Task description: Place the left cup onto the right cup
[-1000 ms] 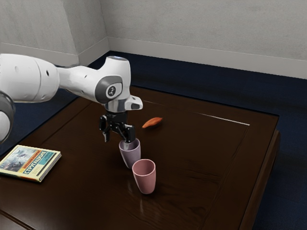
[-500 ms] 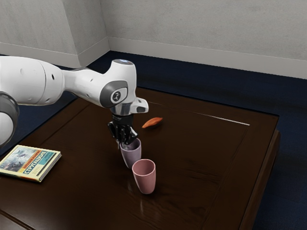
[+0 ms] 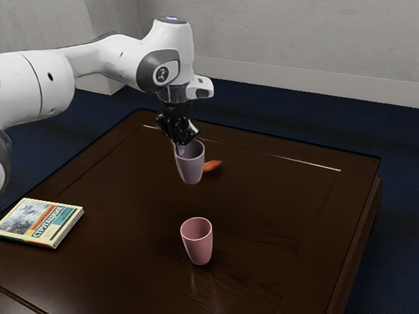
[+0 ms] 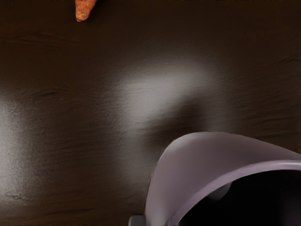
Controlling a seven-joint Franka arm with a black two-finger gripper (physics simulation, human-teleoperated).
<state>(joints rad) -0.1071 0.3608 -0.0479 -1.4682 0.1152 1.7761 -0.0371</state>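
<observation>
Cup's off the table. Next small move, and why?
Probably carry the purple cup sideways until it hangs over the pink cup. The gripper grips its rim, it hangs clear of the table, and the pink cup stands upright, apart from it.

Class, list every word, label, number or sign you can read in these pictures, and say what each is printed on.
No text can be read.
The book has a line of orange lettering across its cover, too blurred to read.
The lilac cup, the pink cup and the table bear no text.
</observation>
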